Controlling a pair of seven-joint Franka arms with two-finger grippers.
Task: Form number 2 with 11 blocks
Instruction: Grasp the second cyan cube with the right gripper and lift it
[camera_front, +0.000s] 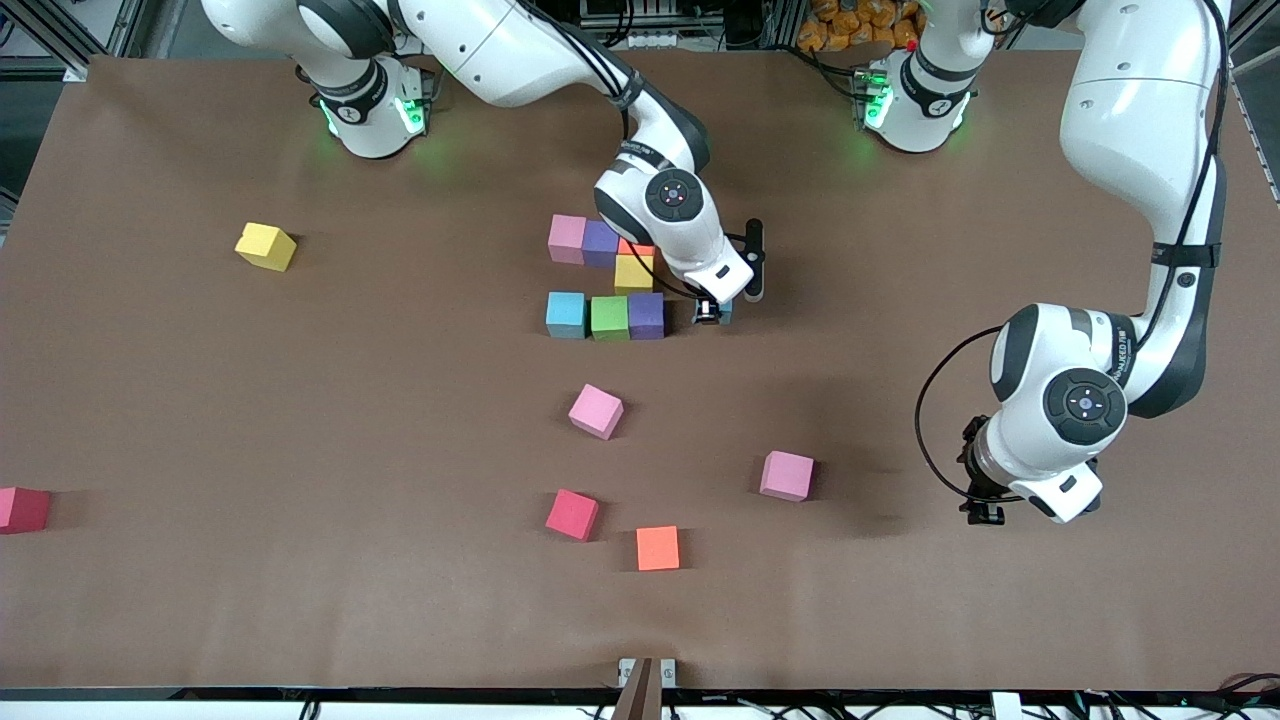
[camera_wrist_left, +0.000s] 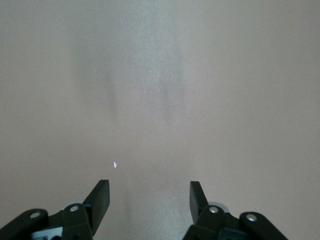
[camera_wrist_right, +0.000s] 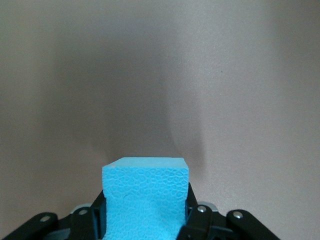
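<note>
Blue foam shows at the lower middle of the right wrist view: a blue block (camera_wrist_right: 146, 192) is pinched between the fingers of the right claw (camera_wrist_right: 145, 212), which are pressed against its two sides. In the front view that claw (camera_front: 712, 310) is found at the centre of the frame, low over the brown worktop (camera_front: 300, 420), just beside the purple block (camera_front: 646, 315) that ends a row with a green block (camera_front: 609, 318) and a second blue block (camera_front: 566, 314). Whether the pinched block rests on the worktop or is just off it cannot be told.

Above that row in the frame a yellow block (camera_front: 633, 272) is set, with an orange block (camera_front: 636, 247) partly hidden by the arm, then a purple one (camera_front: 600, 242) and a pink one (camera_front: 567, 238). A part-made figure is judged to stand here, and the step in hand is judged to be the grasp of the blue block beside the row.

Loose blocks are scattered lower in the frame: pink (camera_front: 596, 411), pink (camera_front: 787, 475), red (camera_front: 572, 514) and orange (camera_front: 658, 548); a yellow one (camera_front: 265, 246) lies at upper left and a red one (camera_front: 23, 509) at the left edge.

The left claw (camera_front: 985, 495) waits at lower right, its fingers (camera_wrist_left: 100, 196) spread over bare worktop with nothing between them.

Next, a lift and a squared placement against the figure would be called for, without the set blocks being nudged.
</note>
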